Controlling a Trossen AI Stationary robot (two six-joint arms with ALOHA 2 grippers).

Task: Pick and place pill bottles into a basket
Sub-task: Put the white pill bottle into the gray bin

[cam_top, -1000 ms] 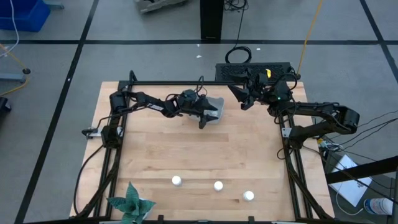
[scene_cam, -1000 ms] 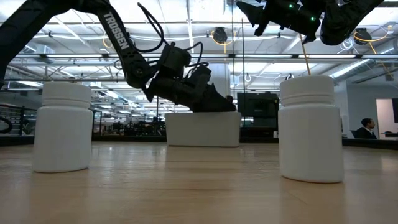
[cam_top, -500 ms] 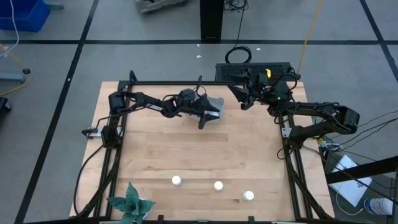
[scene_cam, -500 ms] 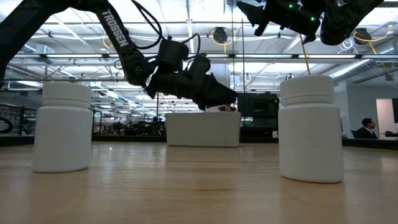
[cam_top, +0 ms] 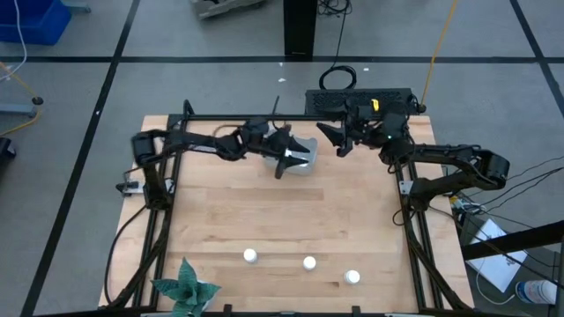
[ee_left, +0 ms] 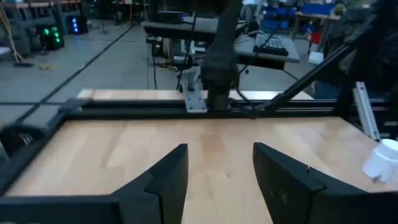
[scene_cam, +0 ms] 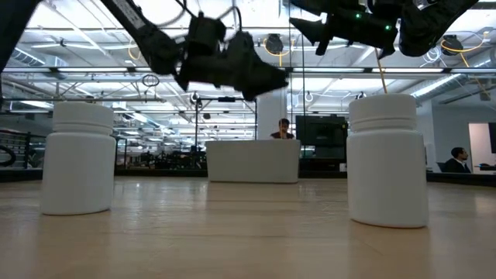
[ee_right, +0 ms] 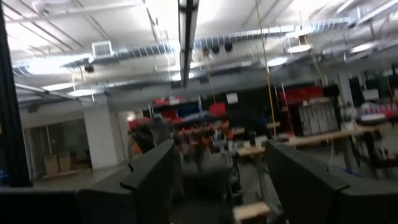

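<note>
The left pincer (cam_top: pixel 284 164) hangs above the basket (cam_top: pixel 304 155) at the far edge of the worktop (cam_top: pixel 291 220), its fingers (ee_left: pixel 168 177) spread apart with nothing between them. The right pincer (cam_top: pixel 328 139) is raised beyond the basket's other side, fingers apart and empty. Three pill bottles (cam_top: pixel 250 256) (cam_top: pixel 309 262) (cam_top: pixel 352 277) stand in a row near the front edge, well apart from both pincers, beside a green paper plant (cam_top: pixel 183 286).

The left arm (cam_top: pixel 220 145) hides part of the basket (cam_top: pixel 304 158).
</note>
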